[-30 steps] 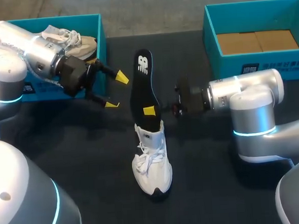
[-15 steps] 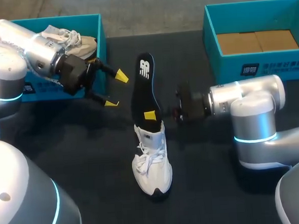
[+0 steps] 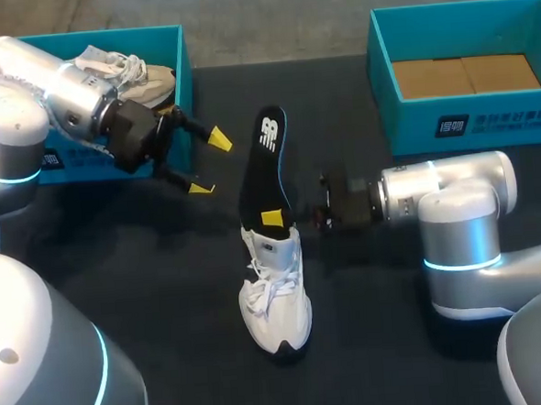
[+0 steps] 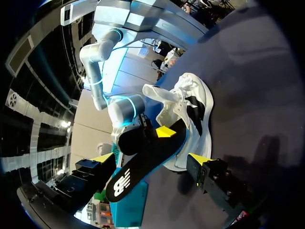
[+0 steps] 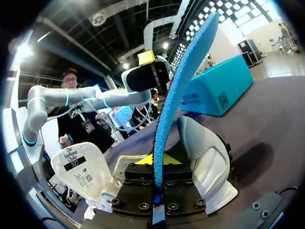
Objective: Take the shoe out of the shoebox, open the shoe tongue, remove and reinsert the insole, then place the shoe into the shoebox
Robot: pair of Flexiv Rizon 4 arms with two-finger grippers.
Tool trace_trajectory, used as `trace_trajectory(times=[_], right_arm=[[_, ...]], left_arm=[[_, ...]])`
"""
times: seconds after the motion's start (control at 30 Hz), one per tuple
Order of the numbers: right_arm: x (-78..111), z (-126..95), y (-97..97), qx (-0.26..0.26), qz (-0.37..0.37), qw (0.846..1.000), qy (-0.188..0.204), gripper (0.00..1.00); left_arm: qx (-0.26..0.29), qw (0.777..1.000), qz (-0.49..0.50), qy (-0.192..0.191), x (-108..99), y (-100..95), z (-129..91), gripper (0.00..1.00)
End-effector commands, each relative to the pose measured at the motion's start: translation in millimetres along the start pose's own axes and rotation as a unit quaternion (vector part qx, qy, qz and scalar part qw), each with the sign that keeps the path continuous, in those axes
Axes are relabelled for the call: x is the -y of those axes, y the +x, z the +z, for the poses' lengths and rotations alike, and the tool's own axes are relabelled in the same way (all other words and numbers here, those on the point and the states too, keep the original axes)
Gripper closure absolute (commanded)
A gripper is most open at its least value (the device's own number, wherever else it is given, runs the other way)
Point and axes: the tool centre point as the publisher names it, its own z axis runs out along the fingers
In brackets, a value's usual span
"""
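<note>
A white lace-up shoe (image 3: 277, 303) sits on the black table (image 3: 147, 293), toe toward the robot, with its black, white-logoed insole (image 3: 265, 166) standing up out of the heel opening. The right gripper (image 3: 273, 219), reaching in from the shoe's right just above its collar, pinches the insole near its lower end. The right wrist view shows the insole's blue underside edge-on and the tongue (image 5: 78, 167) folded open, a white label on its inner face. Only one yellow fingertip shows on the insole's face from above; the other is behind it, and the insole's foot is lost inside the shoe. The left gripper (image 3: 206, 164) hangs beyond and left of the shoe, fingers spread wide, before the left shoebox (image 3: 181, 52), where a second shoe (image 3: 129, 69) is partly masked by the arm. The right shoebox (image 3: 449, 118), cardboard-lined, stands beyond and right of the shoe.
</note>
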Motion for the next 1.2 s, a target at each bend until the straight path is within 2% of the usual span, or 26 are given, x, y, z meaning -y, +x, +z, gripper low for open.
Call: trace_trajectory(times=[0.03, 0.23, 0.27, 0.3, 0.4, 0.87, 1.2], right_arm=[[8.2, 2, 3.2, 0.003, 0.003, 1.0, 0.007, 1.0], [3.8, 0, 4.4, 0.007, 0.0, 1.0, 0.006, 1.0], [3.0, -1, 3.8, 0.007, -0.001, 1.0, 0.006, 0.81], [2.1, 0, 3.0, 0.007, -0.002, 1.0, 0.006, 0.7], [-1.8, 0, 1.5, 0.004, -0.007, 1.0, 0.008, 0.65], [-21.4, 4, 2.5, -0.002, -0.025, 1.0, 0.019, 0.66], [-37.0, 7, -5.0, -0.014, -0.036, 0.999, 0.03, 0.69]], left_arm=[[0.0, 1.0, 0.0, 0.004, -2, 0.5, 1, 0.0], [0.0, 1.0, 0.0, 0.007, -4, 0.4, 3, 0.0], [0.0, 1.0, 0.0, 0.007, -4, 0.4, 3, 0.0], [0.0, 1.0, 0.001, 0.008, -4, 0.2, 3, 0.0], [0.0, 1.0, 0.001, 0.008, -4, -0.1, 3, 0.0], [-0.001, 1.0, 0.0, 0.009, -3, 0.3, 3, 0.0], [-0.005, 1.0, 0.0, 0.015, -1, 1.0, 5, 0.0]])
